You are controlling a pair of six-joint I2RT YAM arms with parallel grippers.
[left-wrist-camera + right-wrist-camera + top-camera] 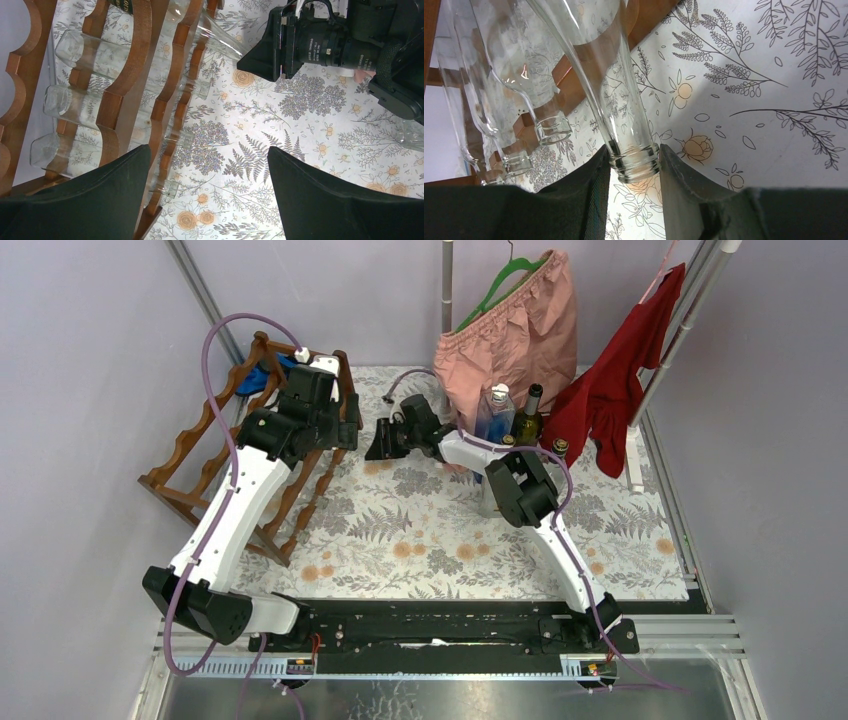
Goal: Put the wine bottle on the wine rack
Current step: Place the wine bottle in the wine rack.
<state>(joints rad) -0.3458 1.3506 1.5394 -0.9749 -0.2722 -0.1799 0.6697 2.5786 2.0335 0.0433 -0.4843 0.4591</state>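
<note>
One floral cloth (450, 530) covers the work surface. At its left edge stands the wine rack (200, 455), a reddish-brown wooden frame with scalloped rails. It is set at an angle to the cloth edge. Behind the cloth hang pink shorts (515, 335) and a red shirt (615, 380).

The left arm (240, 490) reaches over the rack. The right arm (540, 510) reaches leftward across the cloth toward the rack's right side.

Three clear bottles (65, 102) lie side by side in the rack, necks pointing toward the cloth. Standing bottles (530, 415) are grouped at the back, just in front of the shorts.

The wine bottle (614, 100) is clear glass. Its body extends over the rack's rails and its neck slopes down out of the right side. Whether it is seated in a scallop cannot be determined.

The right gripper (634, 170) is clamped on the mouth of this bottle, one finger on each side of the rim. The left gripper (207, 150) hovers above the rack's right edge, fingers spread wide, holding nothing.
</note>
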